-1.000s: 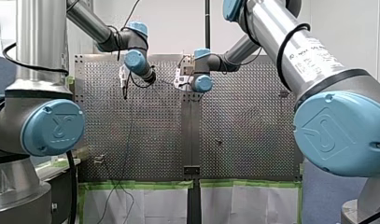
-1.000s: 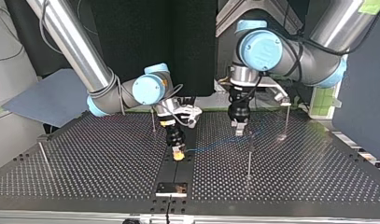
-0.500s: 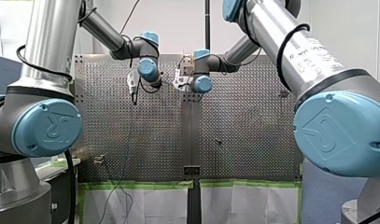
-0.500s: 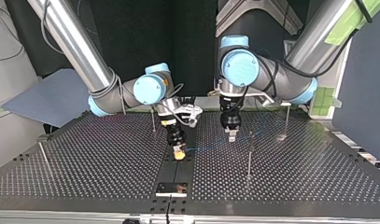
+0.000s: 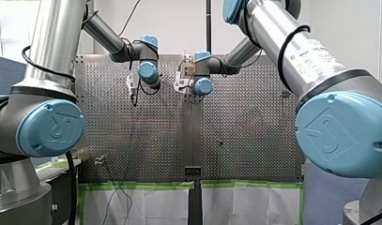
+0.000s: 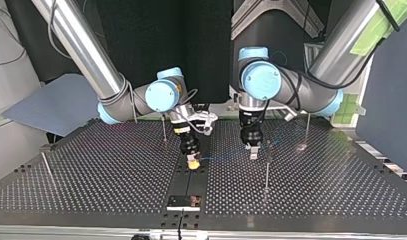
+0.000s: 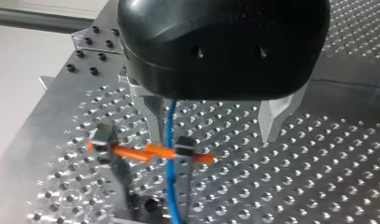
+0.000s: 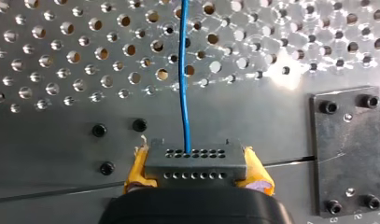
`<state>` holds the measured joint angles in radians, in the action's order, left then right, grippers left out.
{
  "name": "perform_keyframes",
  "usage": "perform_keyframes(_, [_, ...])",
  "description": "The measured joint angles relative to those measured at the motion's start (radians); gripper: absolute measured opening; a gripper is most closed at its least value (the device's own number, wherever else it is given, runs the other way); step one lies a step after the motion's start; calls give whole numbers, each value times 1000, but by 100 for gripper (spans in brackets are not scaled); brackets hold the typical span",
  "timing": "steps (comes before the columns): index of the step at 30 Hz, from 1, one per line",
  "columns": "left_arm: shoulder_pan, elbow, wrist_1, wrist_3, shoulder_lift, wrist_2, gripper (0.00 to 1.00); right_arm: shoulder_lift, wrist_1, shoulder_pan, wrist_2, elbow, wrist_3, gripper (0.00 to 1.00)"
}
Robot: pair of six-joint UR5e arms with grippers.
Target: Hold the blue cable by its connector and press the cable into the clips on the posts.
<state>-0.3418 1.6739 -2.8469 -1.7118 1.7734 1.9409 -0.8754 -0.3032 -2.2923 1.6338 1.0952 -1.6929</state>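
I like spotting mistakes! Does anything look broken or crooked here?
Nothing stands out. The connector sits square in my right gripper, the blue cable runs straight from it, and my left gripper is open around the cable.

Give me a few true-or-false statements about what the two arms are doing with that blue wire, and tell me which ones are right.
1. My right end effector has its yellow pads shut on the grey connector block with rows of holes. True.
2. The thin blue cable leaves that connector in coiled loops. False: it runs off in a straight line over the perforated metal table.
3. My left end effector clamps the cable between its metal fingers. False: the fingers stand open, and the cable passes between them, close by one.
4. A thin metal post stands upright on the table near my left end effector. True.
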Motion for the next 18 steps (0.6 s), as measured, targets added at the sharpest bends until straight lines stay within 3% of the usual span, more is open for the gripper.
perform_keyframes(9, [5, -48, 4, -1, 0, -5, 100, 2, 1, 1, 0, 0, 0, 0])
perform_keyframes(18, [13, -56, 12, -1, 0, -2, 100, 3, 1, 0, 0, 0, -1, 0])
